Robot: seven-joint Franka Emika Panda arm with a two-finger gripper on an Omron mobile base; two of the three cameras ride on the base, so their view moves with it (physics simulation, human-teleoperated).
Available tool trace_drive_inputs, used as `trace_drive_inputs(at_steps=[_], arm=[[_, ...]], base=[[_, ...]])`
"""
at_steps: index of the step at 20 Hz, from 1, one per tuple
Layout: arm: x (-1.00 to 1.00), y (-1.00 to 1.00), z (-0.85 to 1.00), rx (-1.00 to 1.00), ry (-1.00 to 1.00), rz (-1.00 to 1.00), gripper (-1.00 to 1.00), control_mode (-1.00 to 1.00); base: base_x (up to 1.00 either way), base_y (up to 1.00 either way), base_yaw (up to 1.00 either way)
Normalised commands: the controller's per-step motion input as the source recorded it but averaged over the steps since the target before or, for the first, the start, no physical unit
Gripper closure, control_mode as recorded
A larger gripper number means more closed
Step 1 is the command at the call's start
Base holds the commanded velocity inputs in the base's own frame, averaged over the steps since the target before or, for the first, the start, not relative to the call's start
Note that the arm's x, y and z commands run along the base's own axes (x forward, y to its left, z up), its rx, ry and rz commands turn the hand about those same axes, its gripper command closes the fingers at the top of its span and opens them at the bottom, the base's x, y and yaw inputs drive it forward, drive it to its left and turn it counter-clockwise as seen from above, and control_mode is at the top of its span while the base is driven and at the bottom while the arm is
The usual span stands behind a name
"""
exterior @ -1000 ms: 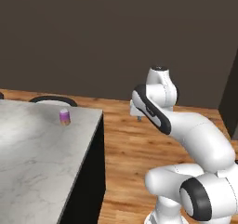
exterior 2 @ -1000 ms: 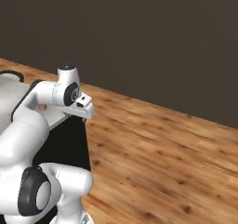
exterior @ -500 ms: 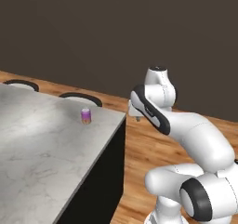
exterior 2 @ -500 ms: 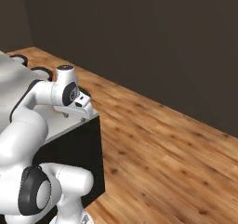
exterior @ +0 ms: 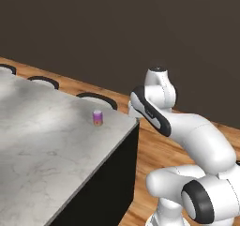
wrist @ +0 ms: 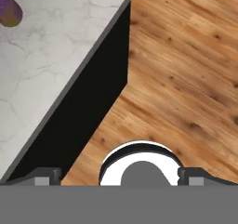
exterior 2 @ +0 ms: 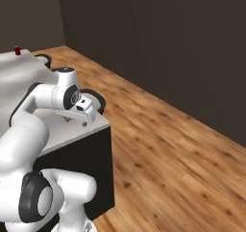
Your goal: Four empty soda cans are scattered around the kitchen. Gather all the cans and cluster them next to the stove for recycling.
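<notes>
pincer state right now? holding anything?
Pincer: open and empty, fingertips wide apart over the wooden floor. The small purple-pink soda can stands untouched on the grey marble counter.

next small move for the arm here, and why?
Probably swing the gripper over the counter toward the purple can. The can stands upright near the corner of the marble counter. In the hand view the open, empty fingers hang over the wood floor past the counter's edge, and the can sits only at the top left corner.
</notes>
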Motion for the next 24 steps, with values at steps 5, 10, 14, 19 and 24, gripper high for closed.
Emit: trace_drive_inputs(at_steps=[5,10,14,19,24], arm=[[0.00,0.00,0.00,0.00,0.00,0.00,-1.00,1.00],[0.00,0.00,0.00,0.00,0.00,0.00,-1.00,1.00],[0.00,0.00,0.00,0.00,0.00,0.00,-1.00,1.00],[0.00,0.00,0.00,0.00,0.00,0.00,-1.00,1.00],[0.00,0.00,0.00,0.00,0.00,0.00,-1.00,1.00]], base=[[0.26,-0.34,0.35],[0.23,-0.30,0.45],[0.13,-0.26,0.59],[0.14,-0.27,0.57],[0.13,-0.31,0.50]])
